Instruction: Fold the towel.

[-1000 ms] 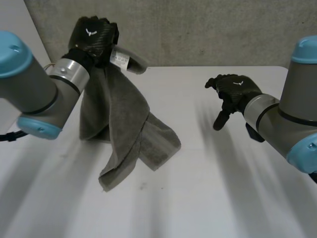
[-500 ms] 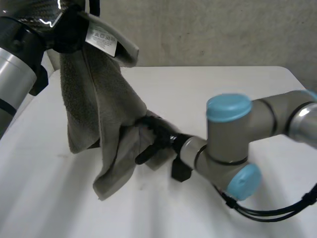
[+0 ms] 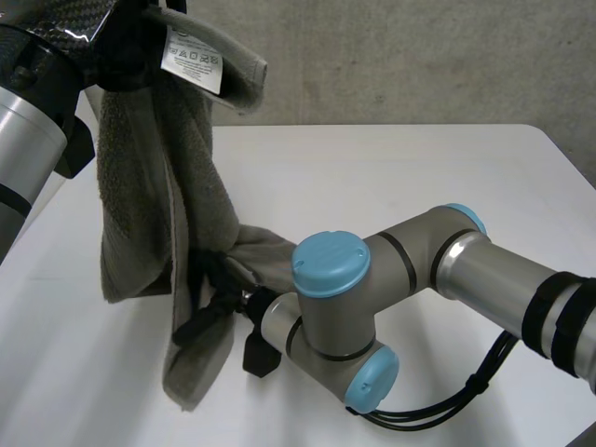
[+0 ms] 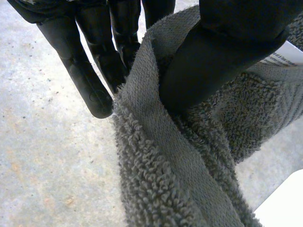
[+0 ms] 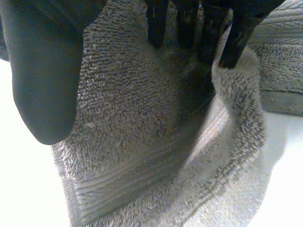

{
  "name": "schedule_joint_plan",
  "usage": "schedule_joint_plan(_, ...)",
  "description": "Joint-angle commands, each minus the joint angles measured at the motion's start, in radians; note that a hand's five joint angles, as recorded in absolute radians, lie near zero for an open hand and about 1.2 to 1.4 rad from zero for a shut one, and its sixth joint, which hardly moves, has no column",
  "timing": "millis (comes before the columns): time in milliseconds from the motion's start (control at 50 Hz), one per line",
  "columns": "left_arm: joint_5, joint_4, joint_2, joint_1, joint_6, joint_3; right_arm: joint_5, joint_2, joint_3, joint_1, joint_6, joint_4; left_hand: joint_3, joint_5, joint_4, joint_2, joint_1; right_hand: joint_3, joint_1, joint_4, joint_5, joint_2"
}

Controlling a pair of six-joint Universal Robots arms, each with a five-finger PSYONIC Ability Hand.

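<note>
The left robot hand is raised above the desk, thumb and fingers pinching the top of the grey towel. The towel hangs down, its lower end on the desk. The right robot hand presses into the lower folds, fingers straight and thumb spread apart, clasping nothing.

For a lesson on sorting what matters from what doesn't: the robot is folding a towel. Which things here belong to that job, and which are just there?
Part of the job:
- towel, hanging, its lower end on the table
- left hand, pinching the towel's top
- right hand, against its lower part
- table

Just there:
- grey wall
</note>
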Motion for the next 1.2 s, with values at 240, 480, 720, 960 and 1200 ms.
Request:
schedule_joint_plan(240,-0.049,0.031,-0.023,0.013,-0.014,0.003,-0.011,-0.123,0.068,-0.073,-0.055,0.031,0.181,0.193,0.179,0.179,0.220,1.162,1.180,1.146,1.148,1.144)
schedule_joint_plan(480,-0.052,0.055,-0.052,0.116,-0.020,-0.042,0.025,-0.410,0.114,-0.441,-0.683,0.229,0.181,0.193,0.179,0.179,0.220,1.162,1.180,1.146,1.148,1.144)
schedule_joint_plan(720,-0.049,0.066,-0.207,0.071,-0.058,-0.096,0.025,-0.649,0.053,-0.553,-1.009,0.318,0.181,0.193,0.179,0.179,0.220,1.162,1.180,1.146,1.148,1.144)
schedule_joint_plan(960,-0.055,0.094,-0.415,0.013,-0.182,-0.174,0.038,-0.619,0.265,-0.539,-1.292,0.353,0.181,0.193,0.179,0.179,0.220,1.162,1.180,1.146,1.148,1.144)
schedule_joint_plan(1200,-0.056,0.089,-0.566,0.025,-0.168,-0.136,0.223,-0.406,0.303,-0.513,-1.599,0.455,0.181,0.193,0.179,0.179,0.220,1.162,1.180,1.146,1.148,1.144)
